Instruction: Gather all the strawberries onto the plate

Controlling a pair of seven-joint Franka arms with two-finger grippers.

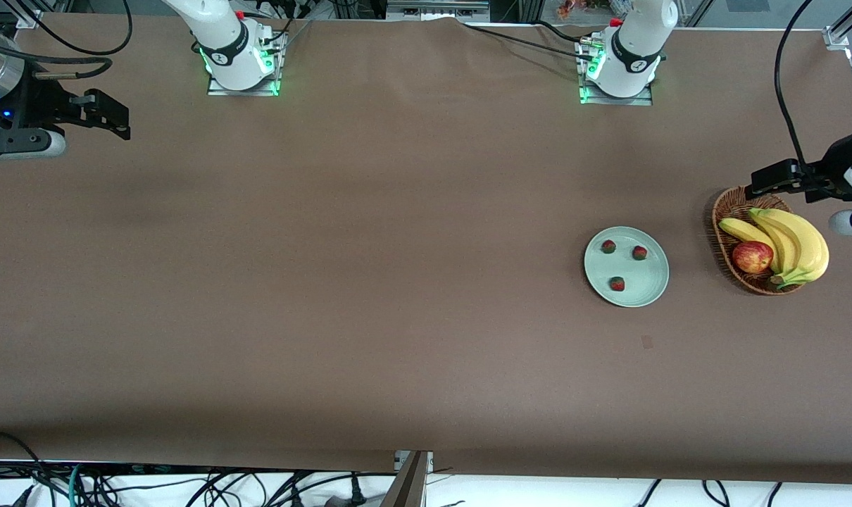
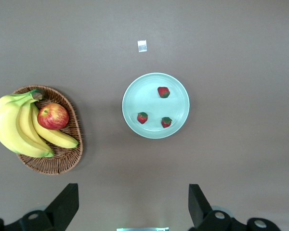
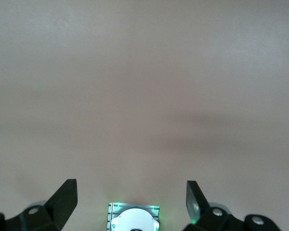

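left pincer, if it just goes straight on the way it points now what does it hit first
Probably bare table, hedged since depth is unclear. The left pincer is open and points down at cloth between the plate and the basket, touching neither.

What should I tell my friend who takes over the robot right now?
Left end effector: open, holding nothing, up over bare table beside the basket at the left arm's end of the table.
Right end effector: open, holding nothing, waiting over bare table at the right arm's end.
Strawberries: all three lie on the plate, apart from one another.
The basket holds only bananas and an apple.
Done: every strawberry in view is on the plate.
Left: nothing that shows.
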